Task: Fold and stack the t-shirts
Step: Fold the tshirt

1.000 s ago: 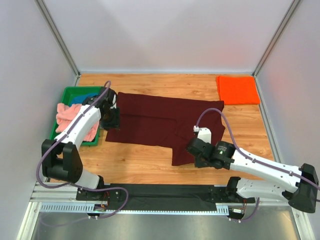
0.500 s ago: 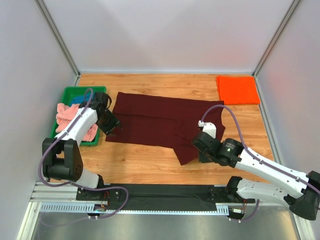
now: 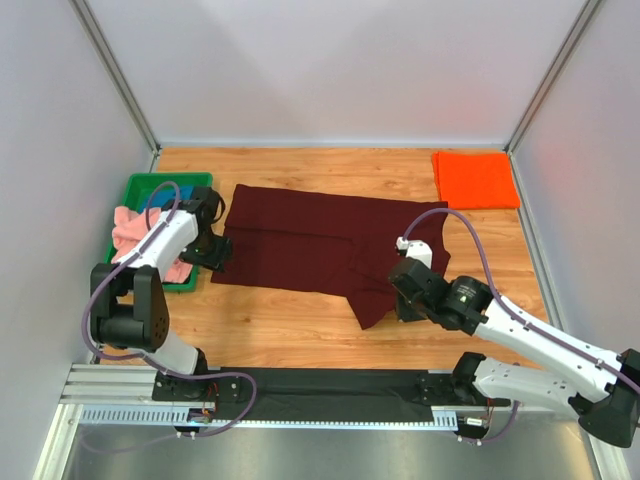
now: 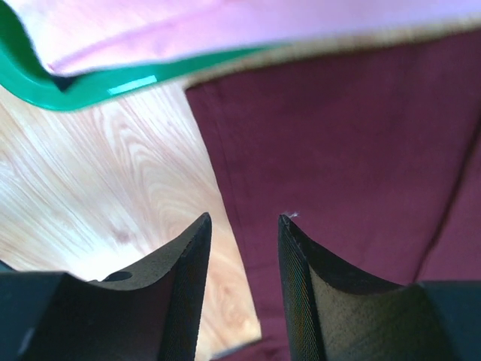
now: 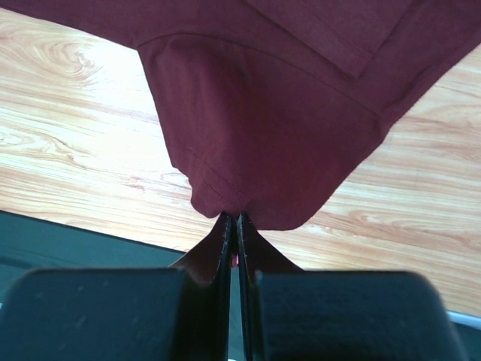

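Observation:
The large maroon t-shirt (image 3: 310, 238) lies spread across the middle of the wooden table. My left gripper (image 3: 212, 250) hovers at its left edge. In the left wrist view the left gripper (image 4: 244, 226) is open, one finger over bare wood, the other over the maroon t-shirt (image 4: 353, 143), pinching nothing. My right gripper (image 3: 396, 300) is shut on the shirt's near hem. The right wrist view shows the right gripper (image 5: 234, 219) pinching a bunched corner of maroon t-shirt (image 5: 278, 105). An orange t-shirt (image 3: 476, 178) lies folded at the back right. A pink t-shirt (image 3: 128, 228) and a blue one (image 3: 156, 200) are in the tray.
The green tray (image 3: 140, 184) stands at the left, close beside my left arm; its rim (image 4: 75, 86) shows in the left wrist view. A black strip (image 3: 330, 385) runs along the table's near edge. White walls close in the sides and back.
My left gripper has moved down to the shirt's left edge and its jaws have narrowed. My right gripper has drawn the near hem slightly up and toward the back, bunching that flap.

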`<action>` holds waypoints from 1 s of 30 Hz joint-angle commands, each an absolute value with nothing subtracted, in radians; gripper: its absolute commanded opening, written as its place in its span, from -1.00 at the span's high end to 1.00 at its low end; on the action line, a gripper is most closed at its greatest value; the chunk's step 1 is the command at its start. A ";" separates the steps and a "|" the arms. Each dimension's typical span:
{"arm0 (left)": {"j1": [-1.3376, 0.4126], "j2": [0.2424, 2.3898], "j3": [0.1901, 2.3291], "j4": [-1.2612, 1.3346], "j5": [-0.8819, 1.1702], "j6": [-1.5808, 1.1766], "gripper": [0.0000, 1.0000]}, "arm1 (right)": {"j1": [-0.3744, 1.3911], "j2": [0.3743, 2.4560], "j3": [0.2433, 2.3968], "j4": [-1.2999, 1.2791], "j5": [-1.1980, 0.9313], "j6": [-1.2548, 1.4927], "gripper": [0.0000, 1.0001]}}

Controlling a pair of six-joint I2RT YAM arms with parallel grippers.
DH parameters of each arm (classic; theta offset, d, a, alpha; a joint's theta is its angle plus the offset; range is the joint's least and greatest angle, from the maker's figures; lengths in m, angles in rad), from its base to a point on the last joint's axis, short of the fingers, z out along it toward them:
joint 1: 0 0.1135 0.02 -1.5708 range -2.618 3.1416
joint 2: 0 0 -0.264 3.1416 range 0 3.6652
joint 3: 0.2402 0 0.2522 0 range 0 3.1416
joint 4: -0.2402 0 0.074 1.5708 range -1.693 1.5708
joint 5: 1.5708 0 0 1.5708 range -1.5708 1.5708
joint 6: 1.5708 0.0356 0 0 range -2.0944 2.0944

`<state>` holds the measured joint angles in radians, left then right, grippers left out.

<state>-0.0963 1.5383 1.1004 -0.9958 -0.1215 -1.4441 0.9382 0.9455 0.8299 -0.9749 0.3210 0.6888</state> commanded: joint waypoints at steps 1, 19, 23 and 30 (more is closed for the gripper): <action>-0.094 1.580 1.135 -1.029 -0.216 -1.554 0.03 | 0.922 0.937 0.816 -0.911 0.290 0.652 0.99; -0.130 1.680 1.083 -0.948 -0.293 -1.581 0.00 | 0.923 0.927 0.793 -0.896 0.245 0.653 0.99; -0.143 1.674 1.052 -0.931 -0.298 -1.612 0.03 | 0.922 0.919 0.798 -0.900 0.249 0.652 0.99; -0.153 1.692 1.043 -0.922 -0.295 -1.627 0.04 | 0.917 0.902 0.802 -0.920 0.264 0.664 0.99</action>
<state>-0.1448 1.6863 1.0519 -0.9272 -0.2737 -1.5890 0.9253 0.9279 0.7982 -0.9207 0.2443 0.6613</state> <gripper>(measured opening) 0.479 0.014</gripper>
